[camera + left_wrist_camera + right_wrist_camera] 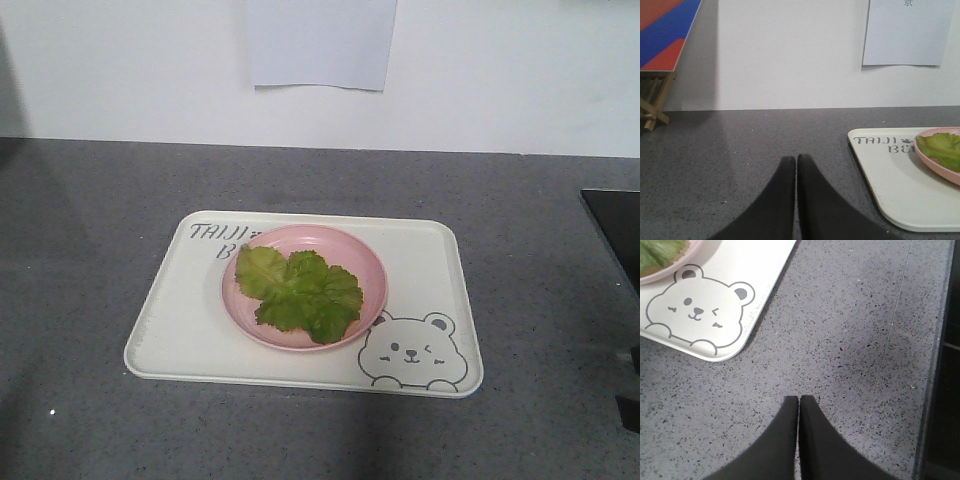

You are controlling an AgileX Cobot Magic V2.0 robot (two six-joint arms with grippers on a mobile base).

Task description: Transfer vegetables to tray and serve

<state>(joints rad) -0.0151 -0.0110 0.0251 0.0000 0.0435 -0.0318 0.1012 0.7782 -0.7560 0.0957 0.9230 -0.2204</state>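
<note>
Green crinkled vegetables (300,290) lie in a round pink plate (372,262), which sits on the cream-white tray (175,320) with a winking bear drawing (410,352). In the left wrist view my left gripper (796,159) is shut and empty over the grey counter, left of the tray (890,185); the plate (930,162) and vegetables (942,150) show at the right edge. My right gripper (799,399) is shut and empty over the counter, below and right of the tray's bear corner (715,315). Only the tips of my right gripper show in the front view, at the right edge.
A grey speckled counter (90,200) meets a white wall with a paper sheet (320,45). A black surface (615,235) borders the counter's right side. A wooden stand with a red-and-blue board (660,55) stands at the far left.
</note>
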